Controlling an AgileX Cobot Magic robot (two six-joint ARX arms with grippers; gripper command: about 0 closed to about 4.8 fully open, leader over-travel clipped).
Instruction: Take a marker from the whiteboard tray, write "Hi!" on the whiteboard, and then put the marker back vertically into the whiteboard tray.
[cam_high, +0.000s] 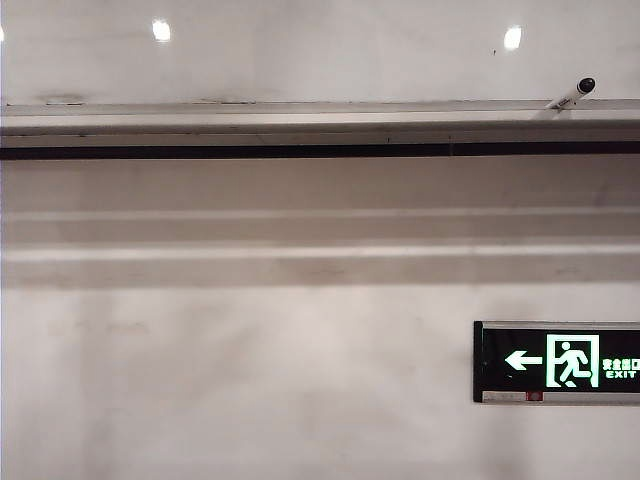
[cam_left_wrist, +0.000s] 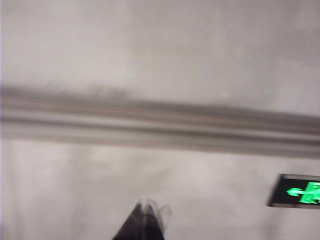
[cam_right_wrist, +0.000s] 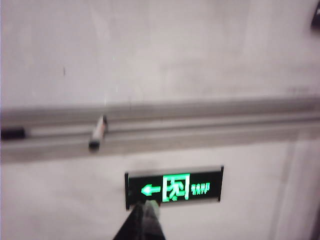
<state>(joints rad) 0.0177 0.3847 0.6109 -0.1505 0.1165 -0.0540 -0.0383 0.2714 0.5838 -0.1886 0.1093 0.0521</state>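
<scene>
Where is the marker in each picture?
Exterior view: the marker leans on the whiteboard tray, far right.
Left wrist view: not in it.
Right wrist view: the marker lies in the tray, beyond the shut right hand.
Shared landmark: the green exit sign.

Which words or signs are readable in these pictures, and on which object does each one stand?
"EXIT": on the green exit sign on the wall, beside a left arrow and a running-figure symbol.
Small characters above "EXIT": too small to read.
The same sign in both wrist views: blurred, unreadable.
Whiteboard, whiteboard tray, marker: no readable text.
</scene>
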